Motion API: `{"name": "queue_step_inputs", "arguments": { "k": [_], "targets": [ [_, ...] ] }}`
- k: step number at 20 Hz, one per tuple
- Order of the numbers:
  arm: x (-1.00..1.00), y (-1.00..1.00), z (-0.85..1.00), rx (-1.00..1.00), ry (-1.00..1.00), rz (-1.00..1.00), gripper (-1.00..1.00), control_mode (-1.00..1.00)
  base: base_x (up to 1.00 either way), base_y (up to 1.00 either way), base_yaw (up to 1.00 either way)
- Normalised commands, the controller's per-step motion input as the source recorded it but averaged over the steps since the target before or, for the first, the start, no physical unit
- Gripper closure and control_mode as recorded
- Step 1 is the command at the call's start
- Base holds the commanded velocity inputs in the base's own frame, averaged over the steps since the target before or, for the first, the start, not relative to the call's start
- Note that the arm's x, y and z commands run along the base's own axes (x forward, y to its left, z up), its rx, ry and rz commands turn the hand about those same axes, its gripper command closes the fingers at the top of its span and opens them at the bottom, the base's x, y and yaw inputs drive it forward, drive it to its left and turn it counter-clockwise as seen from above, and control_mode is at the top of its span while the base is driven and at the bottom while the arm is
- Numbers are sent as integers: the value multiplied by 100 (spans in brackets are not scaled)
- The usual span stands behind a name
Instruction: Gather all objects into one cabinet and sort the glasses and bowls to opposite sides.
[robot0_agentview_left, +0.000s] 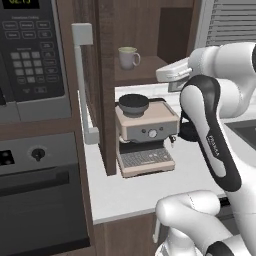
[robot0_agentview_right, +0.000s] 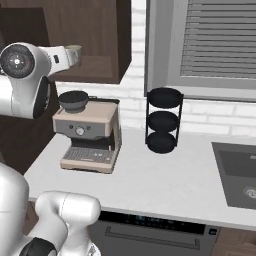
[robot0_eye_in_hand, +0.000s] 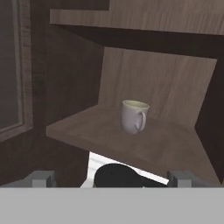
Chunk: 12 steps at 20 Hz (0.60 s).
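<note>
A cream-white mug (robot0_eye_in_hand: 134, 116) with a handle stands upright on the bottom board of the open dark-brown wall cabinet (robot0_eye_in_hand: 144, 144); the left base view has this mug (robot0_agentview_left: 128, 57) just behind the open door's edge. My gripper (robot0_eye_in_hand: 113, 178) is open, its fingertips (robot0_eye_in_hand: 41, 177) wide apart with nothing between them, and it sits in front of the cabinet and about level with the mug's top. From the left base camera my hand (robot0_agentview_left: 170, 72) is to the right of the mug, apart from it. The reddish-brown bowl, the orange tumbler and the red mug are out of view.
A beige espresso machine (robot0_agentview_left: 147, 132) with a dark round top stands on the white counter (robot0_agentview_right: 165, 185) under the cabinet. A black three-tier rack (robot0_agentview_right: 163, 120) is by the brick wall, with a sink (robot0_agentview_right: 237, 172) at right. A microwave (robot0_agentview_left: 30, 50) and an oven (robot0_agentview_left: 40, 190) stand at left.
</note>
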Motion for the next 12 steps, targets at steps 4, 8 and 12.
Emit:
{"name": "queue_step_inputs", "arguments": {
  "k": [4, 8, 12],
  "targets": [
    [1, 0, 0, 0, 0, 0, -100, -100, 0, 0, 0],
    [16, 0, 0, 0, 0, 0, -100, -100, 0, 0, 0],
    [29, 0, 0, 0, 0, 0, -100, -100, 0, 0, 0]
  ]
}}
